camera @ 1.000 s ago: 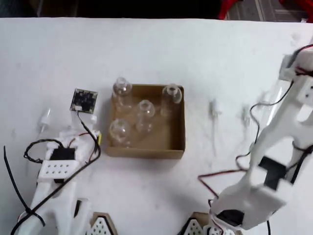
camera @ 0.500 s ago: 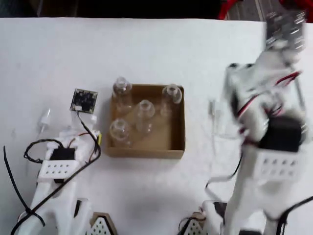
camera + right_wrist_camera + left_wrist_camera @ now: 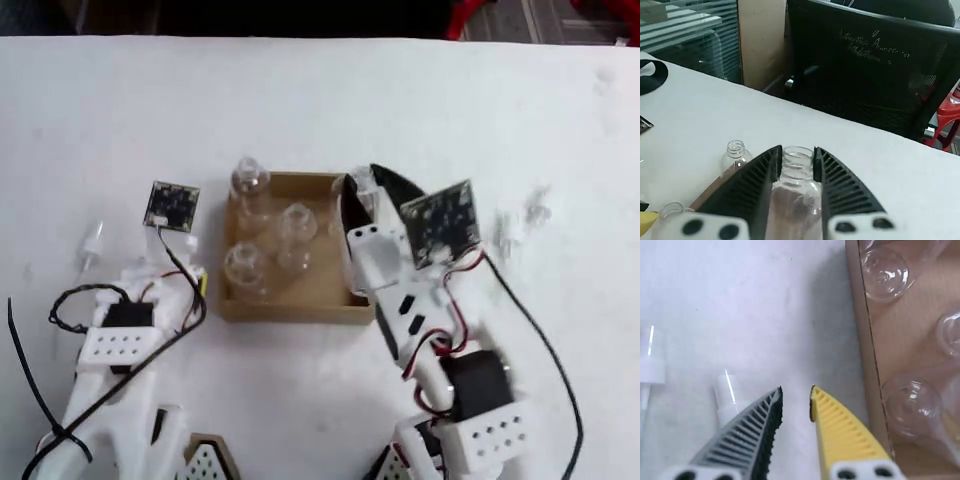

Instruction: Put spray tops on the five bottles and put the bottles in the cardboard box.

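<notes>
White table [image 3: 300, 90]. Cardboard box [image 3: 300, 312] near its middle, between my two arms. My right pincer [image 3: 796, 151] sits at the box's far right corner, pinching the neck of an upright, uncapped bottle [image 3: 796, 192]. My left pincer [image 3: 796, 394] hangs slightly spread over the table just beside the box's left wall, gripping nothing. Four more open bottles [image 3: 297, 225] stand inside the box. One spray top [image 3: 726, 390] lies by my left fingertips; a second spray top [image 3: 651, 372] lies farther out.

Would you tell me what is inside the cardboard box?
Four clear bottles without spray tops stand in the cardboard box; the right gripper holds a fifth bottle by its neck. That arm covers the box's right side, so anything beneath it is hidden.
</notes>
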Controlling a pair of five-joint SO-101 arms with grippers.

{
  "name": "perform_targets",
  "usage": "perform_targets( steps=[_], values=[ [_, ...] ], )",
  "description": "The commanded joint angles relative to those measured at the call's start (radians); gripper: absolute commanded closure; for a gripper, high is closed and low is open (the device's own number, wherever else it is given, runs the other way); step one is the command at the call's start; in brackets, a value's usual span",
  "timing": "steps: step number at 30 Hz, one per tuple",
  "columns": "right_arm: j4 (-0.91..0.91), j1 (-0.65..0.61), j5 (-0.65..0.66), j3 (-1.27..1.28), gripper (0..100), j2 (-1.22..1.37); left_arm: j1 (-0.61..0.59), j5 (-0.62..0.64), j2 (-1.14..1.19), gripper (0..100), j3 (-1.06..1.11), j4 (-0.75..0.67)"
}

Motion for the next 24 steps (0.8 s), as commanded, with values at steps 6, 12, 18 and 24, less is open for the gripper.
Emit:
perform_targets(
  steps=[6,12,18,24],
  values=[
    [-0.503,0.004,-0.018,0.46,98.3,-0.254,0.008,0.003,-0.004,91,-0.005,-0.021],
    [-0.561,0.005,-0.021,0.687,98.3,-0.481,0.01,0.003,-0.004,91,-0.005,-0.021],
    [-0.437,0.01,-0.157,0.686,98.3,-0.53,0.01,0.003,-0.002,91,-0.005,-0.021],
    [-0.298,0.013,-0.153,0.686,98.3,-0.524,0.01,0.003,-0.002,91,-0.005,-0.021]
  ],
)
